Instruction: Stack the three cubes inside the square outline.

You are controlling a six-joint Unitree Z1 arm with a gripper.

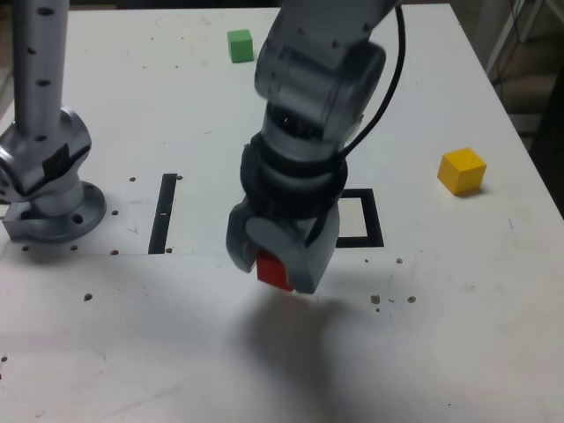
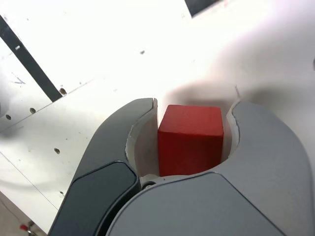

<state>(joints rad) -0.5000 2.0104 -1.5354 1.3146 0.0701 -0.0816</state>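
The grey gripper [image 2: 192, 132] has its jaws closed on the matte red cube [image 2: 190, 140], one on each side of it. In the exterior view the curved fingers cover most of that cube, so only a red patch shows between them; the wrist view shows its top and one side face, with the lower part cut off by the gripper's body. I can't make out any contact under it, though a soft shadow spreads over the pale bench [image 1: 132, 352] nearby.

The arm [image 1: 304, 115] comes down from the top of the exterior view, tilted, its fingers pointing downward, and its upper part runs out of the picture. It stands in front of the flat black square outline [image 1: 374, 218], hiding the left portion; the right side and some pale centre are visible. In the wrist view only a dark corner of it reaches the picture's edge.

Further out, the matte yellow cube [image 1: 462, 171] sits toward the exterior view's right, well apart from the outline. The small green cube [image 1: 240, 46] is near the far edge, just beside the arm in that view. A straight black bar [image 1: 164, 213] lies to the exterior view's left, near the round metal base [image 1: 57, 216].
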